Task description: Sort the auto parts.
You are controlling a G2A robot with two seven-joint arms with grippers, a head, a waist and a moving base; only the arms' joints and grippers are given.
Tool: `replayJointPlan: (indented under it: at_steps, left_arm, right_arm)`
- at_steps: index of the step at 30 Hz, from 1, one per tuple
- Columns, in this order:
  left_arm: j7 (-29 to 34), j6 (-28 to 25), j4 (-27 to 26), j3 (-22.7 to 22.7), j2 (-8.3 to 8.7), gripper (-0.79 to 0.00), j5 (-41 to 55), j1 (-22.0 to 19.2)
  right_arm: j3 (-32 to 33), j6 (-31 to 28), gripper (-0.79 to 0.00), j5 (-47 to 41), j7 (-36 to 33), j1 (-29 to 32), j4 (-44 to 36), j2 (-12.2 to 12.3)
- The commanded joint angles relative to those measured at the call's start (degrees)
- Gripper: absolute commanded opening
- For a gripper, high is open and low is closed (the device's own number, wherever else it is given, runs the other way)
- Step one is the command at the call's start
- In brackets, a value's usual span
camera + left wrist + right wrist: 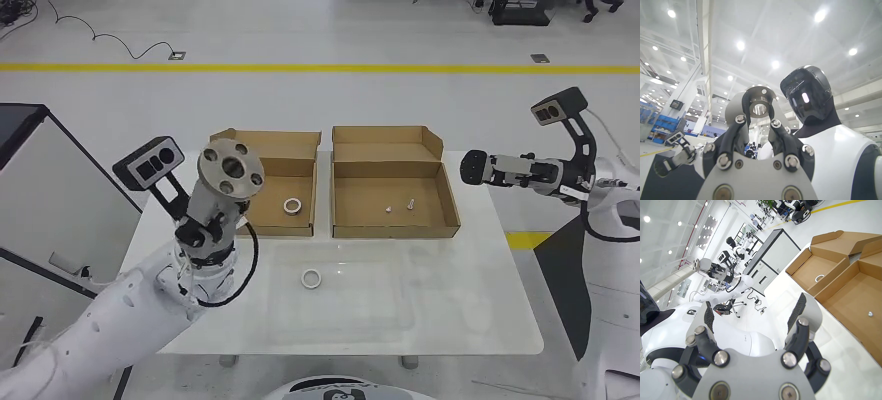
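Observation:
My left gripper (222, 192) is raised high over the table's left side, pointing upward, shut on a metal flange (230, 168) with a round plate and bolt holes; its hub (759, 108) sits between the fingers, and it shows far off as the flange (696, 264). A white ring (312, 278) lies on the table in front of the boxes. Another white ring (292, 206) (819, 278) lies in the left cardboard box (300, 150). Two small metal parts (398, 207) lie in the right cardboard box (448, 205); one bolt (870, 313) shows. My right gripper (755, 308) is open, held off the table's right edge (472, 167).
The white table (470, 300) carries both open boxes at its back. A dark-framed cabinet (30, 190) stands left of the table. A yellow floor line (320, 68) runs behind.

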State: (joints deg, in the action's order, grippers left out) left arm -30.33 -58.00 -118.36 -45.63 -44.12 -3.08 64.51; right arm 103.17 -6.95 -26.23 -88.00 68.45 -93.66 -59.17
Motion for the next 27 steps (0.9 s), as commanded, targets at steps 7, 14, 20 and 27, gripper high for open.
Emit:
replayJointPlan:
  at_steps: [7,14,20,27]
  left_arm:
    - [5.3,0.0,0.3,-2.8,-0.47,-0.785,-0.1,2.1]
    - [5.6,0.0,-3.4,-3.4,-1.93,-0.785,5.3,3.1]
    - [9.0,0.0,-5.3,-4.4,-3.33,-0.785,8.7,3.8]
    - [14.2,0.0,-4.4,-7.4,-4.88,-0.785,11.2,5.6]
  right_arm:
    - [0.0,0.0,0.0,0.0,0.0,0.0,0.0,0.0]
    - [0.0,0.0,0.0,0.0,0.0,0.0,0.0,0.0]
    - [0.0,0.0,0.0,0.0,0.0,0.0,0.0,0.0]
    - [0.0,0.0,0.0,0.0,0.0,0.0,0.0,0.0]
